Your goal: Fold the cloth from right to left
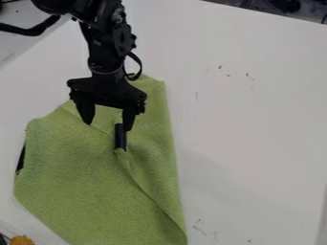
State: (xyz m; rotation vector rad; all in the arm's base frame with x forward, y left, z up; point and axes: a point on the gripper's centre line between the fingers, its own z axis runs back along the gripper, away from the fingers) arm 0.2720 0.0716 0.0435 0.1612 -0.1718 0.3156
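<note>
Cloth is lying rumpled on the white table, beneath my gripper, whose fingers are standing spread. I'm expecting light, limp fabric, sagging and creasing easily but hardly fragile. For folding leftward, I'm favouring its right edge, pinching shallowly so I'm not snagging the layer under the raised crease beside the dark strip.

So the cloth is over on the left part of the worktop, running down toward the near edge. There's some strip on it, right of the cloth's middle, plus a lump down by the worktop's near left corner.
</note>
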